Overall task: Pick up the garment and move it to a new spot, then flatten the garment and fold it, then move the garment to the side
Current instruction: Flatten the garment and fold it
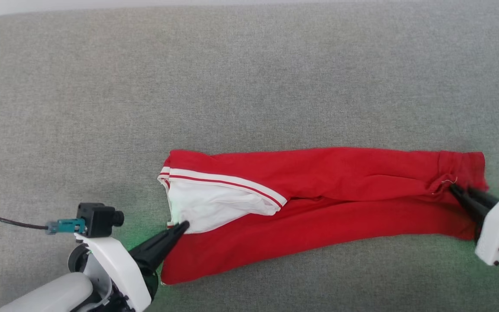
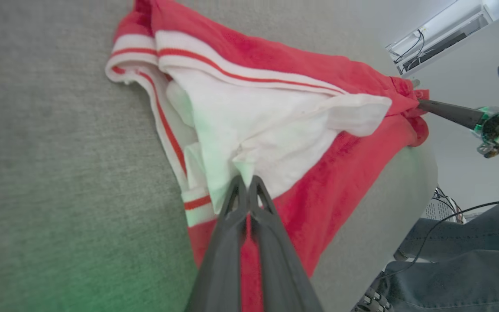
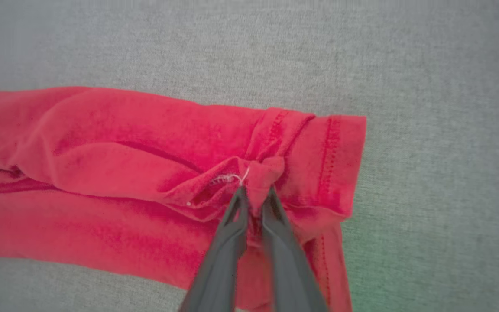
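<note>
The garment [image 1: 340, 186], a red jersey shirt, lay folded into a long band across the grey cloth-covered table [image 1: 249, 78]. In the head view it ran from 9 o'clock to 3 o'clock, low and right of centre. A white sleeve [image 1: 215, 203] with red-and-white striped trim [image 1: 223, 182] sat on top at the 9 o'clock end. The stitched hem [image 3: 332, 160] formed the 3 o'clock end.

The likeliest trouble lay in how little cloth each grip had. At the 9 o'clock end the pinch seemed to catch the white sleeve more than the red body beneath. A lift from there could raise the sleeve alone and pull the fold open. At the 3 o'clock end the hold was on a small puckered tuck just inside the hem, which could slide free under tension. An uneven pull between the two arms would probably skew the band or drag it over the cloth.

The left pincer [image 1: 182, 226] was closed, its tips pressed together on the lower edge of the white sleeve, at about 7 o'clock on the garment. The right pincer [image 1: 452, 187] was all but closed, its tips nipping the bunched red fold.

Beyond the table edge, toward 4 o'clock in the left wrist view, a person's jeans-clad legs [image 2: 470, 255] stood near trailing cables.
</note>
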